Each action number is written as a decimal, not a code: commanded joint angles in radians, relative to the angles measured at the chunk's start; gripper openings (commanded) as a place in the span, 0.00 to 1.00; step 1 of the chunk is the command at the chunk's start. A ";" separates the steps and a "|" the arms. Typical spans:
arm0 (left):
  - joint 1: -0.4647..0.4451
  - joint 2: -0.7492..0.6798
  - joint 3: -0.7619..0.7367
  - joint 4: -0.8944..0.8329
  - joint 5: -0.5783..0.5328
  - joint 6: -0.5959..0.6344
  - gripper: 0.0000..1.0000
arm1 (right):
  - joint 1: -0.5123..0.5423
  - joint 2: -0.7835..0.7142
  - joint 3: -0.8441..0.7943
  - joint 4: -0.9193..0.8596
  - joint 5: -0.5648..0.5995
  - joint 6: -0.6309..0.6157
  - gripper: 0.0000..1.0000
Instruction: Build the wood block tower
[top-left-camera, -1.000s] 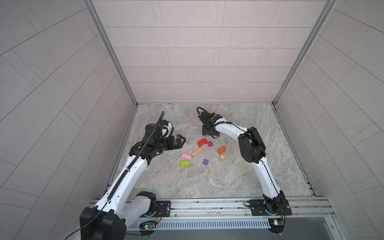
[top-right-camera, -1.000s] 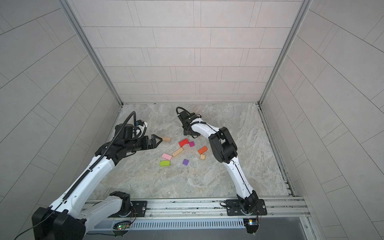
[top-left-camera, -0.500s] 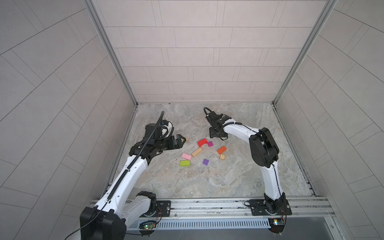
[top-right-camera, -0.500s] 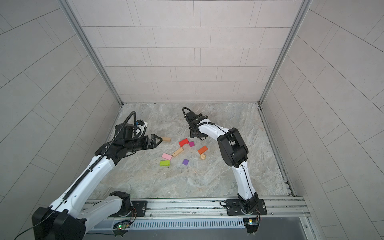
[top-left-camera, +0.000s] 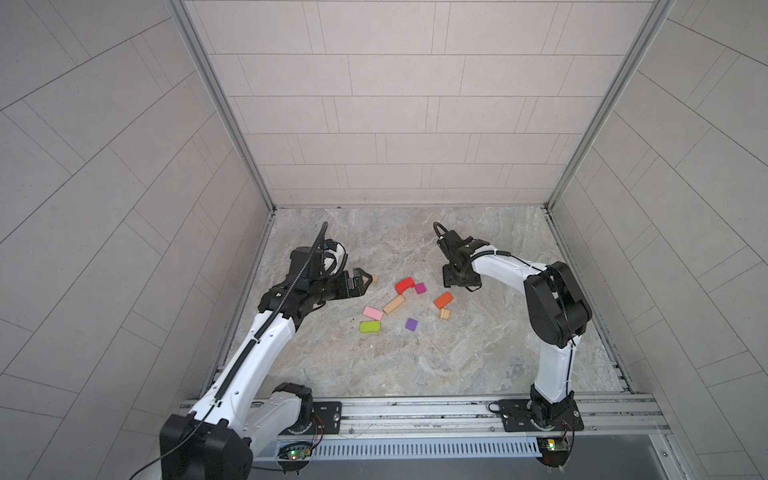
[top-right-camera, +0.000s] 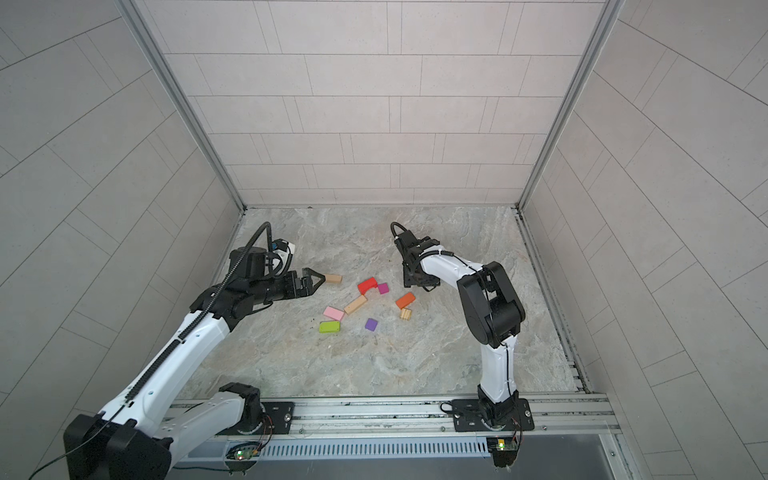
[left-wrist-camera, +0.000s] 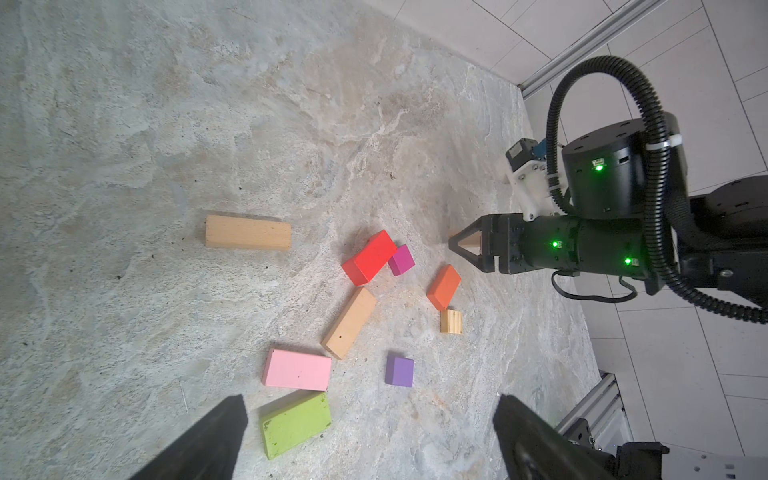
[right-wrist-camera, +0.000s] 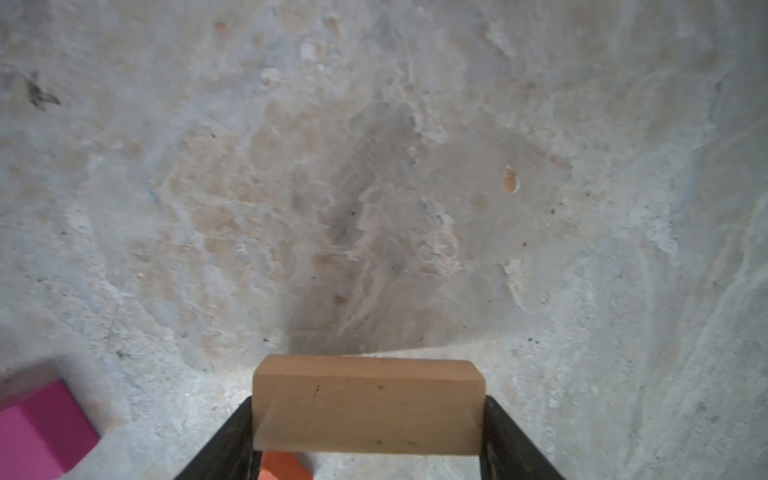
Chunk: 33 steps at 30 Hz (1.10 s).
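Rightward went the right gripper (left-wrist-camera: 462, 245), clamped on a tan block (right-wrist-camera: 368, 409): light, rigid, probably slick, its flat sides suited gripping; the left gripper (left-wrist-camera: 371, 415) gaped wide.

On counter (top-left-camera: 415, 365), cube (top-left-camera: 420, 288) sits just right of arch (top-left-camera: 404, 285), slanted bar (top-left-camera: 393, 304) just in front of arch. Lone bar (top-right-camera: 333, 278) lies apart, left of the arch, about level with it.

No legible text, no readable labels, brands, numbers or signs on anything
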<state>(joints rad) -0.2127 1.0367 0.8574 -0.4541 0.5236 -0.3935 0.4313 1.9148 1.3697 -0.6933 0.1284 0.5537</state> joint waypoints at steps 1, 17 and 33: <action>-0.002 -0.009 -0.014 0.017 0.018 -0.006 1.00 | -0.006 -0.039 -0.005 0.024 -0.007 -0.030 0.52; -0.002 -0.004 -0.015 0.020 0.016 -0.009 1.00 | -0.019 0.071 0.057 0.086 -0.065 -0.023 0.54; -0.002 0.005 -0.016 0.018 0.017 -0.009 1.00 | -0.019 0.110 0.059 0.100 -0.059 -0.009 0.66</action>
<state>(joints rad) -0.2127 1.0378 0.8490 -0.4450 0.5354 -0.3965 0.4156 2.0087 1.4139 -0.5869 0.0563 0.5316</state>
